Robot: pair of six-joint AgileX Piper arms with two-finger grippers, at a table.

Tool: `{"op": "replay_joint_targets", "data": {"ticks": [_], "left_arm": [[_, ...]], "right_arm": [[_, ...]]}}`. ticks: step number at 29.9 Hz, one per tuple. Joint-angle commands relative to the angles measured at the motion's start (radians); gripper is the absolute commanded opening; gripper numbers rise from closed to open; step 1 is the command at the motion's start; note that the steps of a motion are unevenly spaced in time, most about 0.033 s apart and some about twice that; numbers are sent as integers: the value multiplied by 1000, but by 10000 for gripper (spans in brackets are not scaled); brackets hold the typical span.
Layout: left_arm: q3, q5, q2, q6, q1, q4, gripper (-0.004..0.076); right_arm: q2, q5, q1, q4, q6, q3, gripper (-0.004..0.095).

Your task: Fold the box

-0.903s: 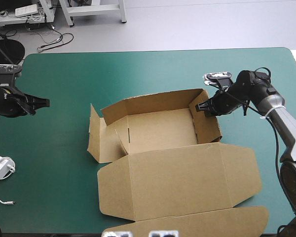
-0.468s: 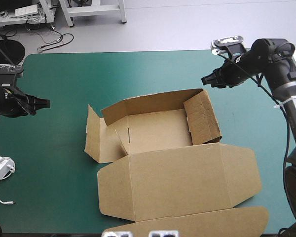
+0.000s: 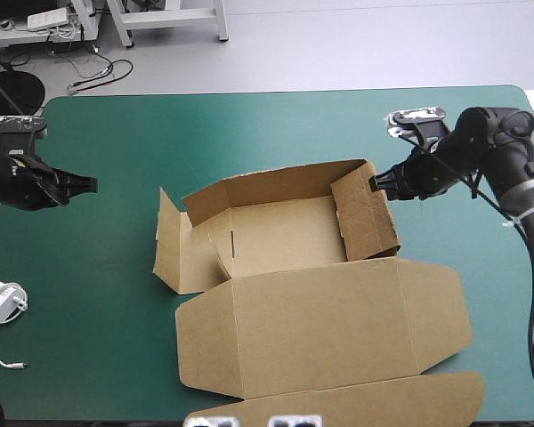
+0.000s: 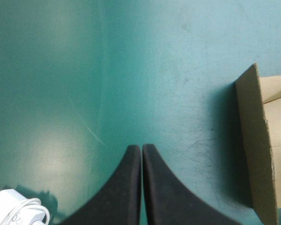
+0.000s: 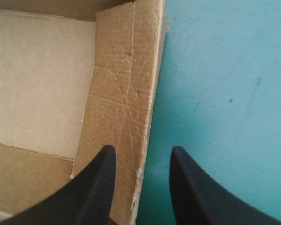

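The brown box point(image 3: 285, 236) lies mid-table with its back wall up and its wide lid point(image 3: 338, 316) flat toward the front edge. Its right wall point(image 3: 369, 213) stands, leaning a little inward. The left flap point(image 3: 171, 240) stands splayed outward. My right gripper point(image 3: 375, 184) hovers at the right wall's upper back corner. In the right wrist view that gripper point(image 5: 141, 152) is open and straddles the wall's point(image 5: 124, 93) outer edge, one finger over the board, one over the teal-green cover. My left gripper point(image 3: 91, 185) is shut and empty, well left of the box point(image 4: 260, 140).
A white charger point(image 3: 2, 301) with its thin cable lies near the table's left front edge, and it also shows beside my left gripper point(image 4: 141, 149) as a white block point(image 4: 16, 213). Bare teal-green cover point(image 3: 249, 133) stretches behind the box and to its right.
My right gripper left the right wall, rose toward the far right corner, then came back down to that wall's upper edge. The left gripper edged slightly right.
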Motion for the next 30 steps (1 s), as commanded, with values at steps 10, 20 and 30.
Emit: {"op": "replay_joint_targets", "data": {"ticks": [10, 20, 30], "left_arm": [[-26, -35, -26, -2, 0, -59, 0], [-26, -25, -21, -2, 0, -90, 0], [-28, -88, 66, 61, 115, -285, 0]], "right_arm": [[151, -137, -2, 52, -62, 24, 332], [256, -122, -2, 178, -176, 24, -15], [184, 25, -47, 306, -174, -164, -15]]}}
